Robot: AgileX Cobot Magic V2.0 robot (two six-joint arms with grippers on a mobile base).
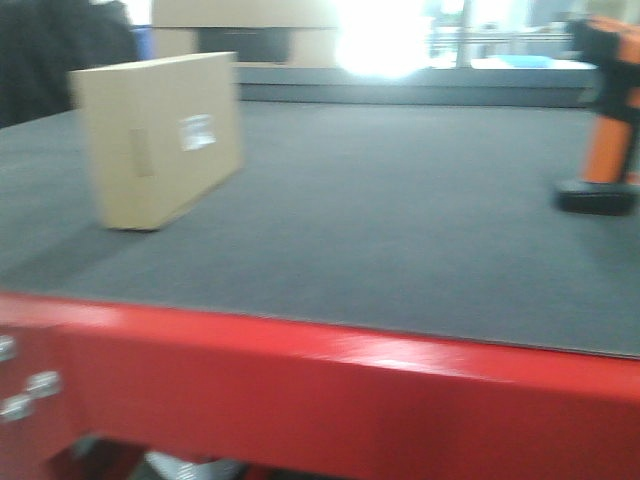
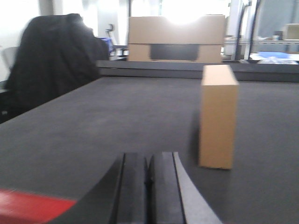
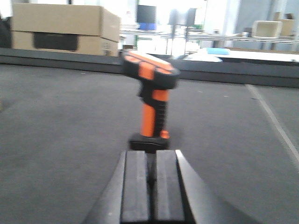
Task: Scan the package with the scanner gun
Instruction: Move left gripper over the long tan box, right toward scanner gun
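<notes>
Red counter rim [image 1: 300,380] sits closest in the front view, glossy, w/ a few metal bolts [image 1: 30,395] at its left end. Beyond it the counter top [image 1: 400,230] is a flat dark-grey mat, matte. All views are a bit blurred.

Package [image 1: 160,140] stands on the mat at far left in the front view, resting on a long narrow side, w/ a small white label [image 1: 197,131] on the face toward the camera. Scanner [image 1: 610,130] stands upright on its black foot at far right, well apart from the package, partly cut by the frame edge.

Left end effector [image 2: 148,186]: pads pressed together, nothing between them, low over the mat. Package is ahead and to its right, not touching.

Right end effector [image 3: 152,186]: pads also pressed together, gripping nothing. Scanner is straight ahead, foot well past the pad tips, not touching. A pale line [image 3: 275,126] runs along the mat on the right.

Room: low dark ledge [image 2: 163,69] closes the counter's far edge. Behind it, stacked cardboard boxes [image 2: 175,39] w/ a dark rectangular panel. A dark jacket [image 2: 51,60] is draped over a chair at left. Strong window glare [image 1: 380,35] washes out the bkgd centre. Shelving [image 3: 261,46] and something blue [image 3: 219,50] at back right, too blurred to tell more.
</notes>
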